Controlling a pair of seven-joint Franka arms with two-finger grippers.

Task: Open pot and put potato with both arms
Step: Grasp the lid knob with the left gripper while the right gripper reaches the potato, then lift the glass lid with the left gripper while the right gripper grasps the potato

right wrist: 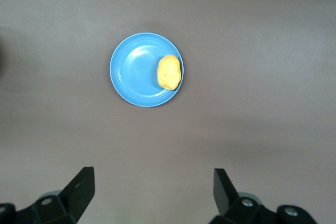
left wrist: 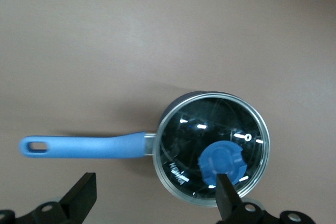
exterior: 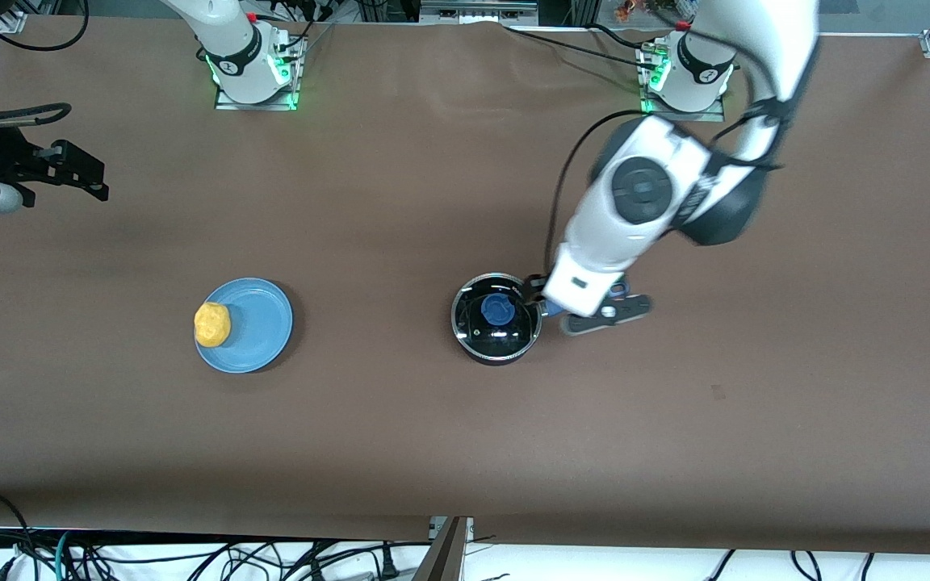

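Lidded pot (exterior: 496,318) mid-bench, blue knob (left wrist: 222,163) on the glass; long handle (left wrist: 84,147) plain in the left wrist view, masked by the arm from the front. Left pincer (left wrist: 155,199) released, well above the handle. Potato (right wrist: 169,72) at plate (right wrist: 134,72) rim toward the right arm's end — right pincer (right wrist: 152,192) released, high above the bench.
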